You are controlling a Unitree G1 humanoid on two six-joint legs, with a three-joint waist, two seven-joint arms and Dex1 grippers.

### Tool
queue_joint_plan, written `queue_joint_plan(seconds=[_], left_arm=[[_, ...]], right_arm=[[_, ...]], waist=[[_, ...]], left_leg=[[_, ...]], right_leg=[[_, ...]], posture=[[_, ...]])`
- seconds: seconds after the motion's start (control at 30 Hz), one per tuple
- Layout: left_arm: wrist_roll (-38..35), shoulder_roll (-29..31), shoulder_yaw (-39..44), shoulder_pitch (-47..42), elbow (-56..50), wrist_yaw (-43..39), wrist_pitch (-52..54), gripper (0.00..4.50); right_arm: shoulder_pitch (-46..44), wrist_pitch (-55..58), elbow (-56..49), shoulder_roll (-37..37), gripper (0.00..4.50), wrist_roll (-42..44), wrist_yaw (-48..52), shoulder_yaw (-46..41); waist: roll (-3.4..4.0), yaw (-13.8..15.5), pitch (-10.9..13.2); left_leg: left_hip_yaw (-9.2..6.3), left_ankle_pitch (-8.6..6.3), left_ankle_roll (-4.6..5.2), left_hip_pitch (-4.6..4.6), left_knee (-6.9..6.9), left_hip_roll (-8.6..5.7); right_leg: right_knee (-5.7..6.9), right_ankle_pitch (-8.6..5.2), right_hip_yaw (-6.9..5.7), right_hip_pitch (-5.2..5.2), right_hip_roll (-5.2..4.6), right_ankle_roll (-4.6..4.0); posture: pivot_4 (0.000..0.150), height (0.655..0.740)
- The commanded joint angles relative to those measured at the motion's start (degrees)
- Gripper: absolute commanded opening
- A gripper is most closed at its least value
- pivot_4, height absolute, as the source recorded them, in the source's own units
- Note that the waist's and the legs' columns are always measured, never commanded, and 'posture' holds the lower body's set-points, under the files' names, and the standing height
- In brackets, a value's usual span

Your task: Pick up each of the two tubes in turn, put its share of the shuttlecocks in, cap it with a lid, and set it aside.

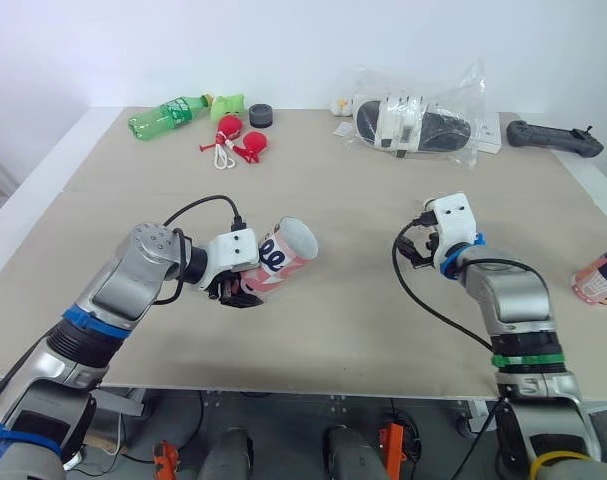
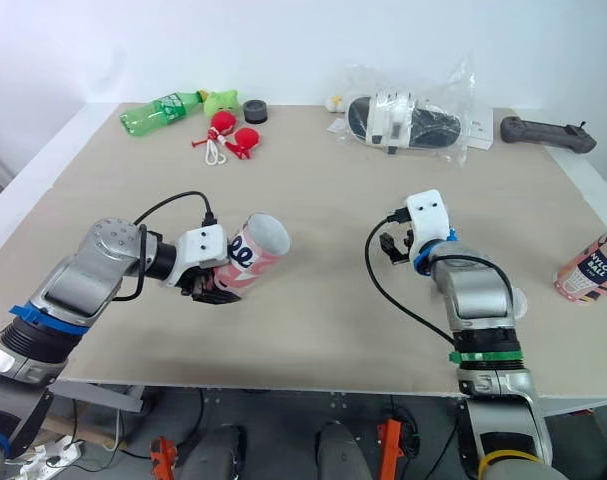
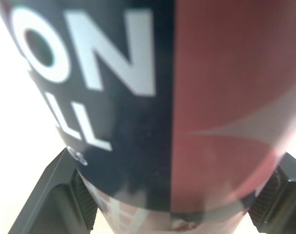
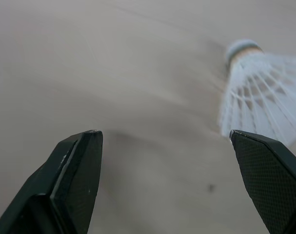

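Pink, white and dark-banded cardboard tube (image 1: pixel 283 255): held at left-centre of the beige table (image 1: pixel 343 330), tilted, open mouth turned up and to the right. It is pinched near its base by the left gripper (image 1: pixel 235 288).

White feathered shuttlecock (image 4: pixel 257 92): laid on the table close to the right gripper (image 4: pixel 165 134), whose fingers are spread wide with nothing held.

Second pink tube (image 2: pixel 591 262): placed at the right edge.

Green plastic bottle (image 1: pixel 168 114): far left.

Clear plastic bag (image 1: pixel 413 125): far centre.
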Motion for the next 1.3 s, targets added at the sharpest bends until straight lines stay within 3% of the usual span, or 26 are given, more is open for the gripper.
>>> queue_joint_plan(seconds=[0.03, 0.27, 0.3, 0.37, 0.47, 0.5, 0.53, 0.57, 0.6, 0.77, 0.9, 1.03, 1.17, 1.3], left_arm=[[-0.2, -0.1, -2.0, 1.4, -0.4, -0.5, 0.7, 3.13], [-0.2, 0.1, -2.0, 1.5, -0.9, -0.5, 1.0, 3.13], [-0.1, 0.1, -2.0, 1.5, -0.9, -0.5, 1.0, 3.13], [-0.1, 0.3, -1.9, 1.6, -1.0, -0.4, 1.1, 3.13], [-0.2, 0.4, -1.8, 1.8, -1.4, -0.4, 1.4, 3.13], [-0.2, 0.4, -1.8, 1.8, -1.4, -0.4, 1.4, 3.13], [-0.3, 0.4, -1.9, 1.7, -1.4, -0.4, 1.5, 3.13], [-0.3, 0.3, -1.9, 1.7, -1.4, -0.4, 1.5, 3.13], [-0.2, 0.2, -1.9, 1.7, -1.3, -0.3, 1.5, 3.13], [-0.2, 0.0, -2.0, 1.5, -1.1, -0.3, 1.4, 3.13], [-0.3, -0.1, -2.2, 1.5, -1.3, -0.7, 1.8, 3.13], [0.0, 0.0, -2.4, 1.3, -0.7, -0.9, 1.3, 3.13], [0.1, -0.3, -2.4, 1.1, 0.0, -0.9, 1.1, 3.13], [0.0, -0.4, -2.3, 1.3, -0.1, -0.7, 1.3, 3.13]], right_arm=[[-4.4, -6.1, 5.5, 1.9, 4.48, -1.3, -4.6, -2.7], [-10.6, -15.0, 18.7, 5.2, 4.48, -2.3, -8.0, -3.2], [-11.0, -15.7, 19.9, 5.3, 4.24, -2.4, -8.2, -3.2], [-11.7, -16.7, 21.5, 5.3, 3.70, -2.7, -8.8, -3.0], [-12.2, -18.0, 22.8, 5.2, 2.01, -3.2, -9.6, -3.0], [-12.3, -18.5, 23.2, 5.1, 1.73, -3.3, -9.9, -3.0], [-12.4, -18.9, 23.7, 4.9, 1.18, -3.5, -10.0, -2.9], [-12.4, -19.7, 24.0, 4.8, 0.36, -3.6, -10.0, -3.0], [-12.5, -20.7, 24.0, 4.6, 0.01, -3.6, -9.9, -3.2], [-12.0, -24.8, 21.0, 2.9, 0.01, -2.7, -4.2, -2.3], [-10.0, -28.0, -0.3, -5.4, 0.01, 7.5, 27.8, 2.9], [-10.6, -20.1, -15.1, -13.7, 0.01, 16.0, 44.5, 5.3], [-12.7, -14.6, -25.1, -19.1, 0.01, 19.6, 53.5, 9.2], [-12.8, -15.4, -28.4, -20.8, 0.01, 16.0, 56.5, 14.4]], waist=[[0.01, -0.2, 0.0], [0.01, -0.8, 0.0], [0.01, -0.9, 0.0], [0.01, -0.9, 0.0], [0.01, -1.0, 0.0], [0.01, -1.0, 0.0], [0.01, -1.1, 0.0], [0.01, -1.1, 0.0], [0.01, -1.1, 0.0], [0.02, -1.1, 0.0], [0.32, -1.1, 0.1], [0.41, -0.9, 0.1], [0.41, -0.9, 0.1], [0.39, -0.9, 0.1]], left_leg=[[0.00, 0.00, 0.00, 0.00, -0.01, 0.00], [-0.01, 0.02, 0.03, 0.03, -0.02, -0.01], [-0.01, 0.02, 0.03, 0.03, -0.02, -0.01], [-0.01, 0.02, 0.03, 0.02, -0.02, -0.01], [-0.01, 0.02, 0.03, 0.02, -0.03, -0.02], [-0.02, 0.02, 0.03, 0.02, -0.03, -0.02], [-0.02, 0.02, 0.03, 0.03, -0.03, -0.01], [-0.02, 0.02, 0.03, 0.03, -0.03, -0.01], [-0.02, 0.02, 0.03, 0.03, -0.03, -0.01], [-0.02, 0.02, 0.03, 0.02, -0.03, -0.02], [-0.02, 0.01, 0.03, -0.02, -0.03, -0.05], [-0.12, 0.01, 0.04, 0.03, -0.07, -0.02], [-0.10, 0.00, 0.04, 0.02, -0.02, -0.03], [-0.09, 0.01, 0.04, 0.07, -0.01, 0.00]], right_leg=[[0.00, 0.00, 0.00, 0.00, 0.00, 0.00], [0.00, 0.03, 0.00, 0.04, -0.01, 0.00], [0.00, 0.03, 0.00, 0.04, -0.02, 0.00], [0.00, 0.03, 0.00, 0.04, -0.02, 0.00], [0.00, 0.03, 0.00, 0.04, -0.02, 0.00], [0.00, 0.03, 0.00, 0.03, -0.02, 0.00], [0.00, 0.03, 0.00, 0.03, -0.01, 0.00], [0.00, 0.03, 0.00, 0.03, -0.01, 0.00], [0.00, 0.03, 0.00, 0.03, -0.01, 0.00], [0.00, 0.03, 0.01, 0.03, -0.02, 0.01], [-0.01, -0.01, 0.01, 0.02, -0.04, 0.08], [0.00, -0.05, -0.07, 0.07, -0.01, 0.09], [-0.02, -0.05, -0.08, 0.10, -0.05, 0.07], [0.00, -0.04, -0.09, 0.10, -0.01, 0.02]], posture=[[0.150, 0.7400], [0.150, 0.7400], [0.150, 0.7400], [0.150, 0.7400], [0.150, 0.7400], [0.150, 0.7400], [0.150, 0.7400], [0.150, 0.7400], [0.150, 0.7400], [0.150, 0.7400], [0.150, 0.7400], [0.150, 0.7400], [0.150, 0.7400], [0.150, 0.7400]])
